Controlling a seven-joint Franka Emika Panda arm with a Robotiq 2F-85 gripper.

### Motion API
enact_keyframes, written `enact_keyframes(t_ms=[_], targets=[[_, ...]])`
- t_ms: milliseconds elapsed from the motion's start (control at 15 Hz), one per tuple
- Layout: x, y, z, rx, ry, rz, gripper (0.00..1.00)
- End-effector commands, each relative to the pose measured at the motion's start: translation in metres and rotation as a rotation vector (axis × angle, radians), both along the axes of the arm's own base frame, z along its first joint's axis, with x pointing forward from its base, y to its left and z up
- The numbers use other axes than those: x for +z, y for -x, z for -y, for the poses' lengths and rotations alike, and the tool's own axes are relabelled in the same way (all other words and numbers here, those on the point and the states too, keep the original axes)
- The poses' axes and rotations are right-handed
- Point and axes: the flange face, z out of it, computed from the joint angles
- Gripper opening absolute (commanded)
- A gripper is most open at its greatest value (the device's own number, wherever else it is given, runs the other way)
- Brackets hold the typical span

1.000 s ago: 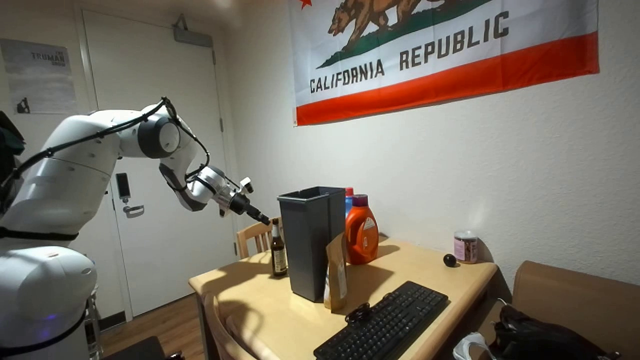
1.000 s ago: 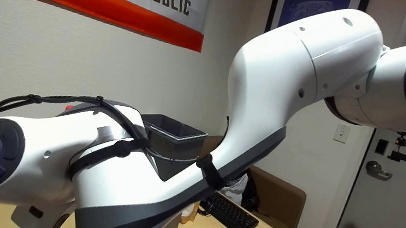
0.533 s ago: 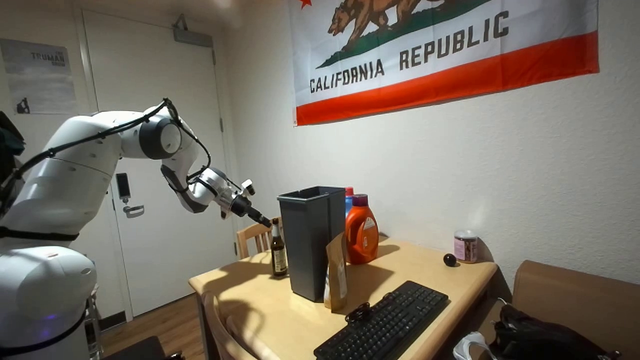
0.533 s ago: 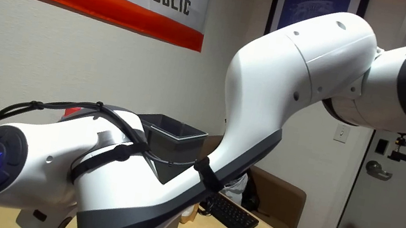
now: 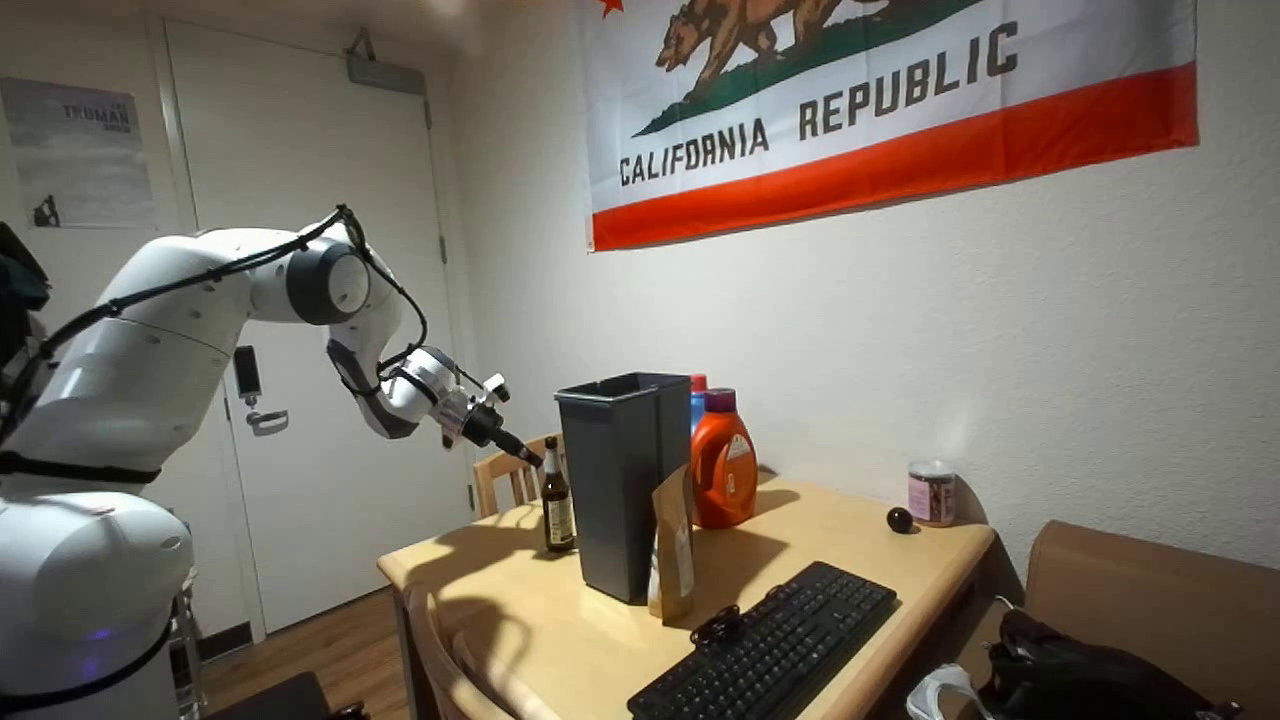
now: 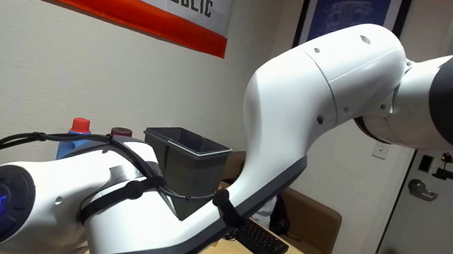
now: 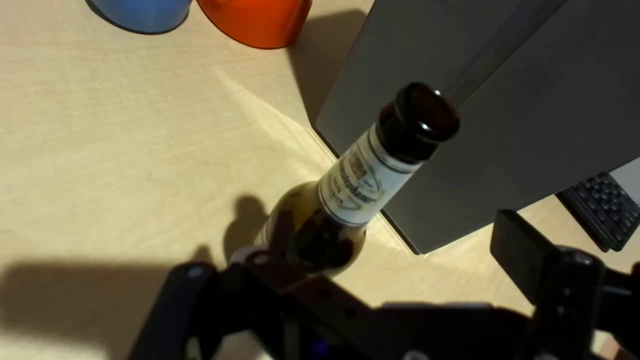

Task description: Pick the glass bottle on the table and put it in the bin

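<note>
The glass bottle [image 5: 558, 515] stands upright on the light tan table [image 5: 830, 530], close beside the tall dark bin [image 5: 615, 490]. In the wrist view the bottle [image 7: 365, 180] shows its dark mouth, a pale neck label and brown shoulder, with the bin [image 7: 500, 140] just behind it. My gripper [image 5: 533, 459] is beside the top of the bottle's neck in an exterior view. In the wrist view my gripper [image 7: 400, 245] is open, fingers wide apart, nothing held; one finger overlaps the bottle's lower part. In an exterior view the arm hides bottle and gripper, and the bin [image 6: 191, 167] shows behind it.
An orange jug [image 5: 725, 470] and a blue bottle with a red cap [image 6: 81, 125] stand behind the bin. A brown paper bag [image 5: 673, 560] leans near its front. A black keyboard [image 5: 770, 650], a jar [image 5: 932, 495] and a black ball [image 5: 899, 520] are on the table.
The arm and gripper have come down, bringing the gripper tip slightly lower beside the bottle's neck. The blue bottle's red cap shows more now. The bottle and bin have not moved.
</note>
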Motion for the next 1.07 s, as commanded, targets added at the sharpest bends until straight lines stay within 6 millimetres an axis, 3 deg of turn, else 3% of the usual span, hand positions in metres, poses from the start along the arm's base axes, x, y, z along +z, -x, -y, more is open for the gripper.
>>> enact_keyframes(t_ms=[0, 533, 600, 667, 1000], targets=[[0.0, -0.002, 0.005, 0.018, -0.053, 0.065, 1.0], [-0.009, -0.012, 0.034, -0.001, -0.07, 0.135, 1.0], [-0.008, -0.014, 0.036, -0.001, -0.066, 0.146, 0.92], [-0.007, -0.014, 0.037, 0.004, -0.06, 0.157, 0.74], [-0.003, -0.016, 0.036, 0.036, -0.036, 0.196, 0.36]])
